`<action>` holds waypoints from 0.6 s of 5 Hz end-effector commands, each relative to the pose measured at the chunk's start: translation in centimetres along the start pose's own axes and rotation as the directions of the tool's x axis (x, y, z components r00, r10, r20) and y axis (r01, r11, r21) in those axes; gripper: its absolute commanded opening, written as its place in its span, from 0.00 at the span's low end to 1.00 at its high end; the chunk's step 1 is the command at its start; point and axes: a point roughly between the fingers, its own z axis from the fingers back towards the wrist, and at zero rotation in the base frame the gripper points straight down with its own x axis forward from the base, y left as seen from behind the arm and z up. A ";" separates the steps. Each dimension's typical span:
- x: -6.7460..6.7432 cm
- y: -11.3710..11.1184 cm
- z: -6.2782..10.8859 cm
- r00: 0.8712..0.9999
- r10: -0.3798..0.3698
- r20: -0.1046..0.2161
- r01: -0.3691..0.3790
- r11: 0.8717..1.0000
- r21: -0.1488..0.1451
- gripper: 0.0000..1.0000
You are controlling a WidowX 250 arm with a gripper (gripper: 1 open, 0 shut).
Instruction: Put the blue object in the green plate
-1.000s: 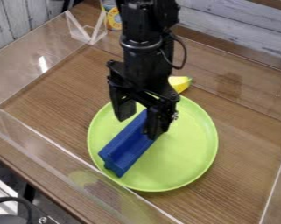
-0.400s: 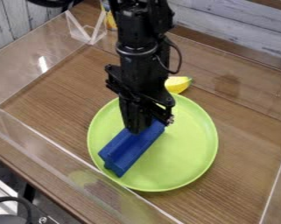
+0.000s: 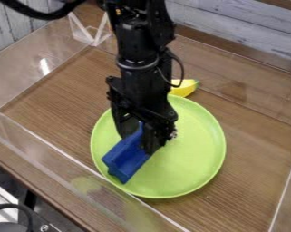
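Wooden tabletop under us, green plate at centre, our black arm pointing straight down over it, blue object lying in plate, our fingers spread wide, straddling its far end, yellow piece just beyond plate rim

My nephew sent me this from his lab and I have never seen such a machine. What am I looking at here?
It is one robot arm, seen by a single camera looking down at a wooden table from the front. The black end effector points straight down with its two fingers spread open on either side of a blue object, a long block lying in a green plate. Whether the fingers touch the block is hard to tell. A small yellow piece lies behind the plate, and clear walls surround the table.
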 end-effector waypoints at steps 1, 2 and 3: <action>-0.1 -0.1 0.4 0.999 0.009 0.039 -0.009 1.000 0.000 1.00; -0.3 -0.2 0.0 0.999 0.013 0.039 -0.013 1.000 -0.003 1.00; -0.5 -0.3 -0.5 0.999 0.016 0.042 -0.016 1.000 -0.006 1.00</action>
